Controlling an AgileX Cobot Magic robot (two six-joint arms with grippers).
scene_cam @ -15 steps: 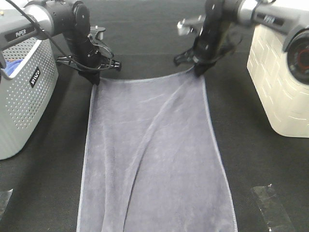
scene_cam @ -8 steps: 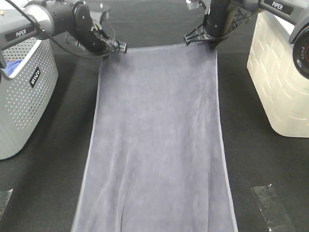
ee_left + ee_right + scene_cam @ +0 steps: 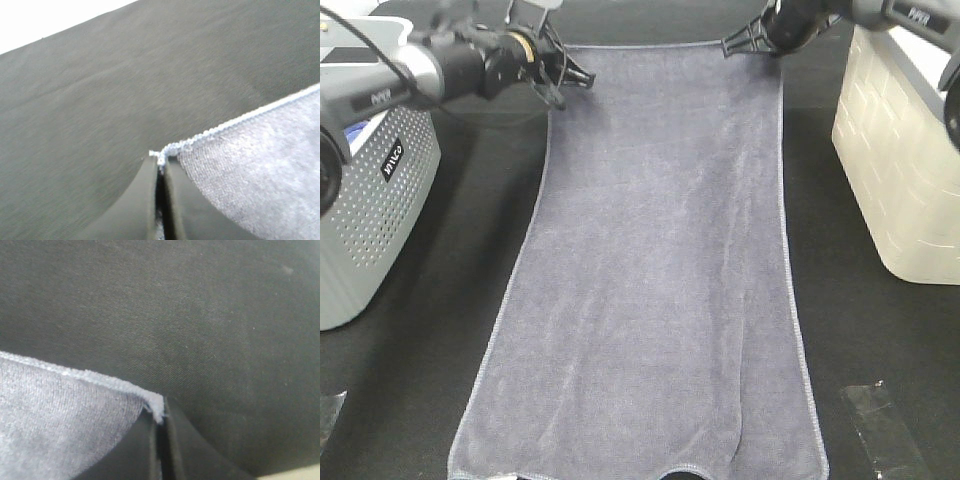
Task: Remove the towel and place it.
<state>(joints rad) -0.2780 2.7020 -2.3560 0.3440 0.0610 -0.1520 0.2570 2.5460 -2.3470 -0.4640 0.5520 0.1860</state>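
Near part of the towel on the table, far end held up in the air, both far corners pinched — release not done yet.

The towel (image 3: 660,260) is stretched lengthwise over the black table (image 3: 410,400), between the grey perforated basket (image 3: 370,200) and the cream bin (image 3: 900,160), touching neither. It looks smooth, no big folds; near hem sits at the bottom of the overhead view. Left gripper (image 3: 570,78) has its fingers (image 3: 172,200) pressed together on the far-left corner; right gripper (image 3: 745,45) is clamped on the far-right corner, hem visible between its pads in the right wrist view. My read: removal looks finished, spreading not yet. Left: let go of both corners, pull the arms clear.
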